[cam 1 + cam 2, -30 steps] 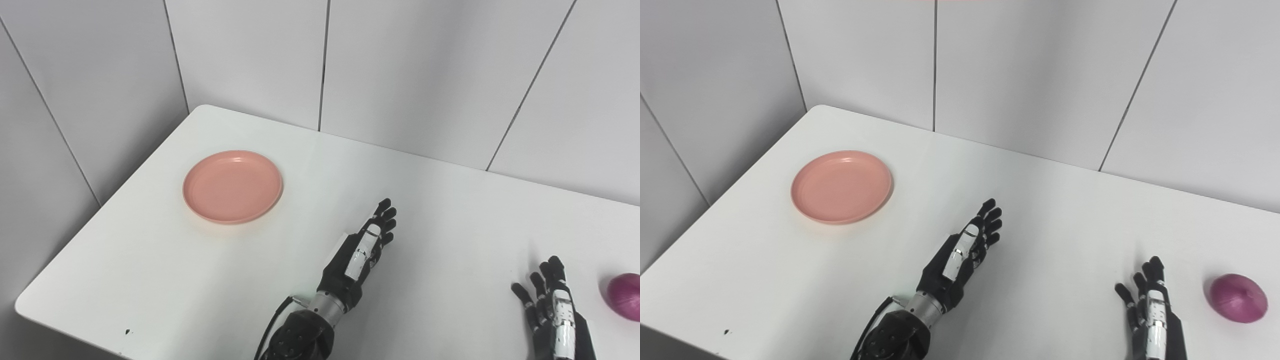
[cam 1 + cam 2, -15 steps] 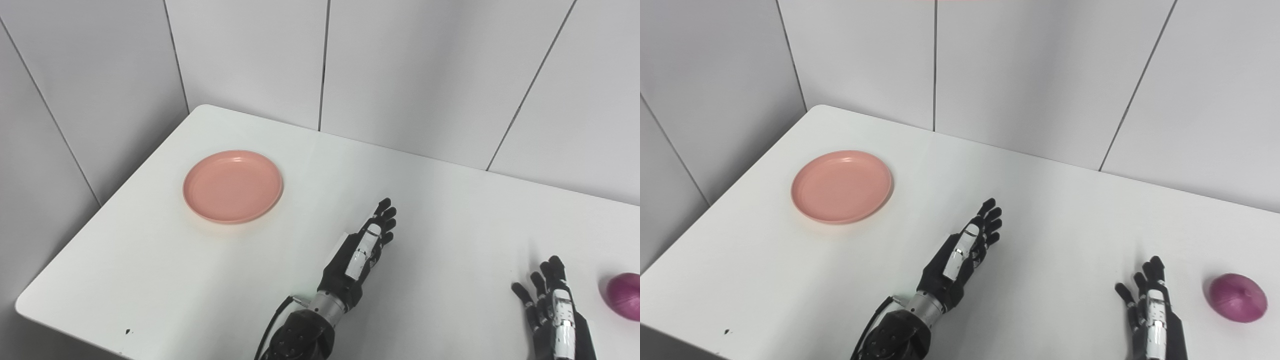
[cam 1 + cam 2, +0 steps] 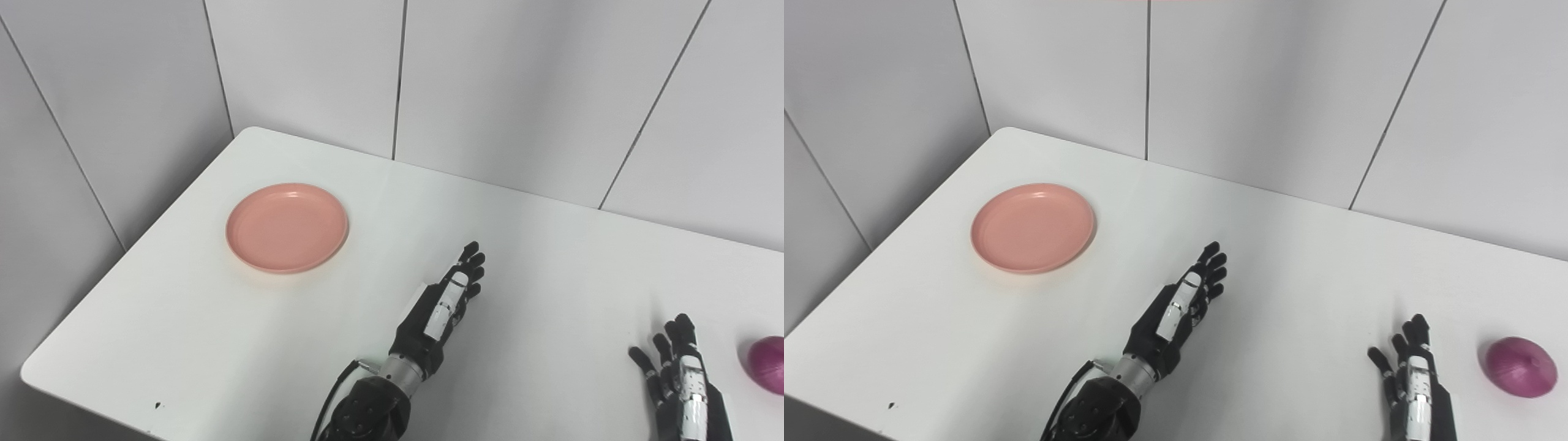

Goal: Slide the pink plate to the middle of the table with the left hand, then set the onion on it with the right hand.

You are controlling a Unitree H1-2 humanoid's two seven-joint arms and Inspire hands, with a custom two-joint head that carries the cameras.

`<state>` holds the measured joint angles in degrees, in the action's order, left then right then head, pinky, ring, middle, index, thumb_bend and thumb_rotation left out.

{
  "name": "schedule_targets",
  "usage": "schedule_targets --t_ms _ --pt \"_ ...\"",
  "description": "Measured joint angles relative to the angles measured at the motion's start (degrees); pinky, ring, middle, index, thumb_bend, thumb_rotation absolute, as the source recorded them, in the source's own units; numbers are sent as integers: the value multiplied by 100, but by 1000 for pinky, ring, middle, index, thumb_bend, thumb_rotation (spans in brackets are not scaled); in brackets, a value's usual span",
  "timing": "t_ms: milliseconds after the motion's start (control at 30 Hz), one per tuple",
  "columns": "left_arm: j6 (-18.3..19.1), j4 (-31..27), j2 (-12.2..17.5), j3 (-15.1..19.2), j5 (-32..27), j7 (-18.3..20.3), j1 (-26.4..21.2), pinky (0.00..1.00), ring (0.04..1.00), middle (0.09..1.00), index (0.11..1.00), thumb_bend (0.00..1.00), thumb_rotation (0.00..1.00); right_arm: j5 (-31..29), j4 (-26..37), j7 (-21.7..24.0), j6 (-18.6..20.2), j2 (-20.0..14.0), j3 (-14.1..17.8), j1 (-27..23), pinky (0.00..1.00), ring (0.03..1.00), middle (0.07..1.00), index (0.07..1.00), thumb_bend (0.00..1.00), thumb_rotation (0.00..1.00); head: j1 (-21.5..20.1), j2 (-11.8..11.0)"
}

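Left hand empty, fingers straight and slightly apart, near table centre. Right hand at bottom edge, fingers spread, holding nothing. Pink plate well left of the left hand, nothing in it. Onion near the right hand, apart, on table.

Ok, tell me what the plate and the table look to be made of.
Plate: probably plastic or melamine, since it is evenly pink, smooth, with a soft sheen along the rim. Table: likely white laminate, matte and seamless with rounded corners; its core can't be seen.
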<state>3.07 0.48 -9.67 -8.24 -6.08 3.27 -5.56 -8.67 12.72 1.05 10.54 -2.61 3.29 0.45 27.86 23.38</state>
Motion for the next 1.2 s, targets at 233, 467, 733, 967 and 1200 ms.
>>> schedule_targets --t_ms 233,467,733,967,1200 --pt "265 -224 58 98 76 -77 -61 1000 1000 1000 998 480 1000 -13 -21 0 -4 7 6 -21 1000 1000 1000 1000 418 948 0 -35" --pt "283 -356 116 350 -8 -105 -255 997 1000 1000 995 479 1000 45 -22 -15 -4 20 -2 -32 1000 1000 1000 1000 391 968 9 -62" --pt "379 -582 283 463 -56 -107 -405 984 990 1000 993 418 1000 50 -20 -23 -10 33 -7 -32 1000 1000 1000 1000 389 981 9 -62" --pt "570 -814 296 589 5 -259 -554 1000 996 1000 987 469 1000 73 -16 -52 -10 51 -11 -33 1000 1000 1000 1000 372 993 44 -70" --pt "708 -1071 327 783 16 -363 -648 1000 991 991 964 460 1000 39 -99 -25 -44 40 -9 -54 1000 1000 1000 1000 392 984 70 -70"
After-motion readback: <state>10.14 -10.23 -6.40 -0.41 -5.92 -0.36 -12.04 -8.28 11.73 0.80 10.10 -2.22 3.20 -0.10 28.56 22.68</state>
